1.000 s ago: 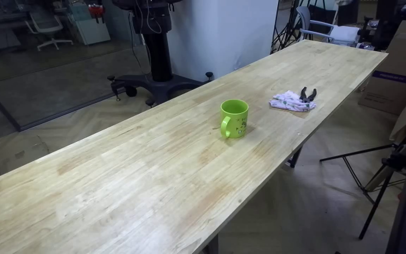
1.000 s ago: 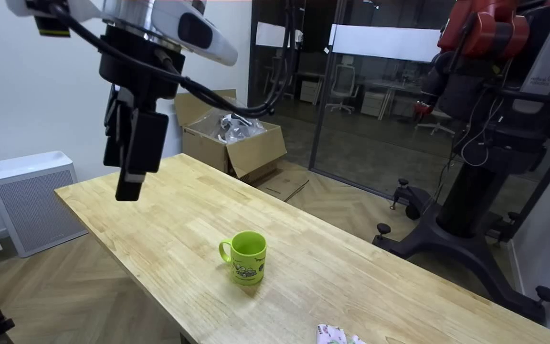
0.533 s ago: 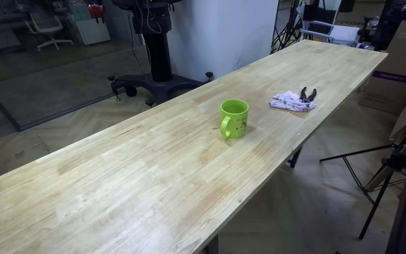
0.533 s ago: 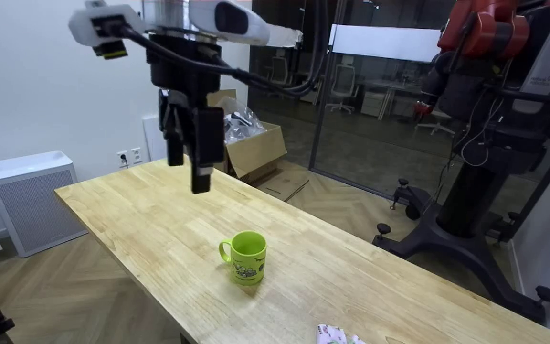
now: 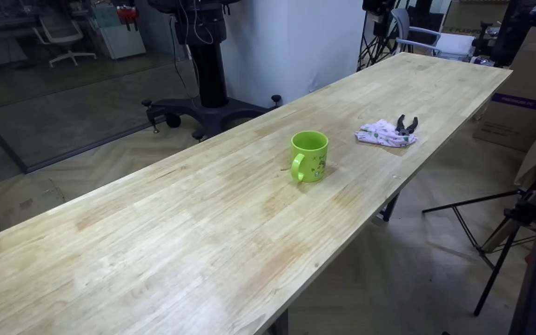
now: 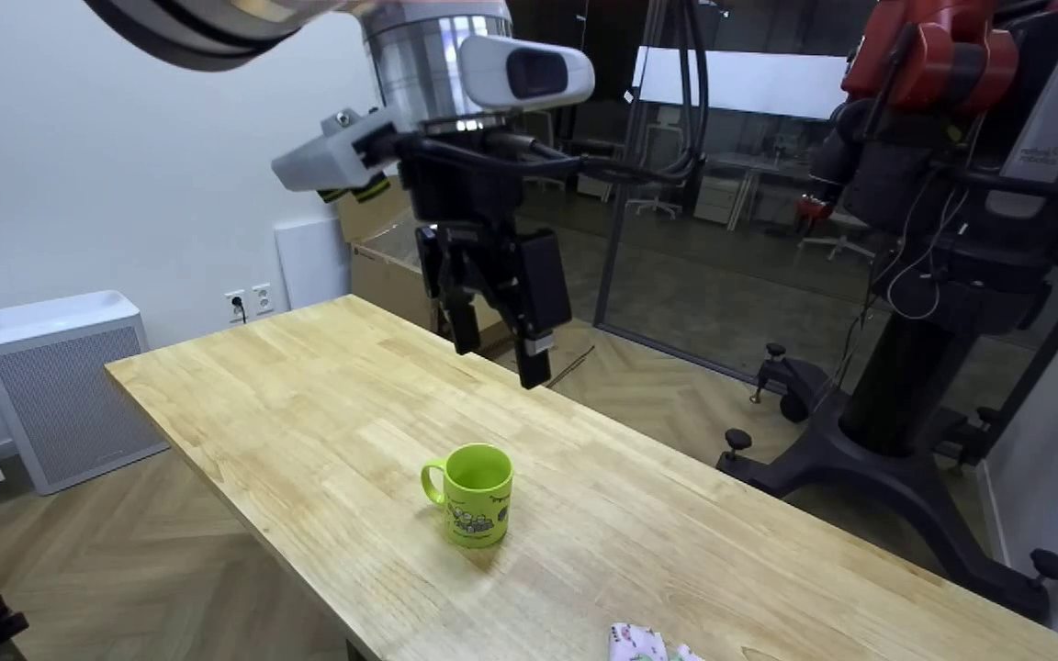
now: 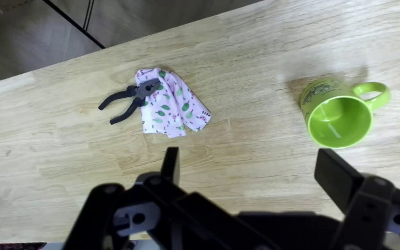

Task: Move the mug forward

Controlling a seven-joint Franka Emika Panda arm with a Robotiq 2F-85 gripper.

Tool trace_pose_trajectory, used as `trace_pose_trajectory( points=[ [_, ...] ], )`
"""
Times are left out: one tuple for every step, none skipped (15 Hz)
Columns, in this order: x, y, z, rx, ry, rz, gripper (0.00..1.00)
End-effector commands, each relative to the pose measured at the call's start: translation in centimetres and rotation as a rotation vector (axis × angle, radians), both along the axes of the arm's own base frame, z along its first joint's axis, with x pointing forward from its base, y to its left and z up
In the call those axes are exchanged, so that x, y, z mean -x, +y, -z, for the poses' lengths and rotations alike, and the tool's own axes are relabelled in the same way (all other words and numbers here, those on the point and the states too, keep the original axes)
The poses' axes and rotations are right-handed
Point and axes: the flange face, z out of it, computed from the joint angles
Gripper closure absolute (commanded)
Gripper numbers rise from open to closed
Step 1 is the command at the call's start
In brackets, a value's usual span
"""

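Note:
The lime green mug stands upright on the wooden table in both exterior views (image 5: 315, 160) (image 6: 478, 514). Its handle points left in those views. In the wrist view the mug (image 7: 340, 121) is at the upper right, with its opening towards the camera and its handle to the right. My gripper (image 6: 500, 356) hangs in the air above the table, higher than the mug and apart from it. In the wrist view the gripper (image 7: 250, 166) is open wide, with only table surface seen between its fingers. The right finger (image 7: 337, 177) appears just below the mug's rim in that view.
A pink patterned cloth (image 7: 168, 107) with black-handled pliers (image 7: 127, 99) on it lies on the table (image 5: 179, 242). The cloth also shows in both exterior views (image 5: 379, 132) (image 6: 636, 643). A red and black robot (image 6: 915, 229) stands beyond the table's long edge.
The arm and gripper have swung to the right in an exterior view, from over the table's far left end to beyond the mug. The mug, cloth and pliers have not moved.

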Motion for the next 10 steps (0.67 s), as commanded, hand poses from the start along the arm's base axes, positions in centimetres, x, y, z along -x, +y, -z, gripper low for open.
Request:
trace_pose_trajectory(
  points=[
    [-0.7,-0.4,0.4,0.002,0.023,-0.055,0.0],
    [-1.3,-0.5,0.8,-0.012,0.043,-0.107,0.0],
    [-2.1,-0.6,1.5,-0.032,0.068,-0.182,0.0],
    [-2.8,-0.8,2.0,-0.044,0.092,-0.24,0.0],
    [-3.5,-1.0,2.5,-0.054,0.118,-0.294,0.0],
    [-4.3,-1.2,3.0,-0.06,0.144,-0.349,0.0],
    [-5.0,-1.4,3.5,-0.054,0.17,-0.394,0.0],
    [-6.0,-1.4,4.0,-0.045,0.192,-0.453,0.0],
    [-6.9,-1.4,4.4,-0.041,0.205,-0.515,0.0],
    [-7.9,-1.2,4.9,-0.047,0.21,-0.578,0.0]
  ],
)
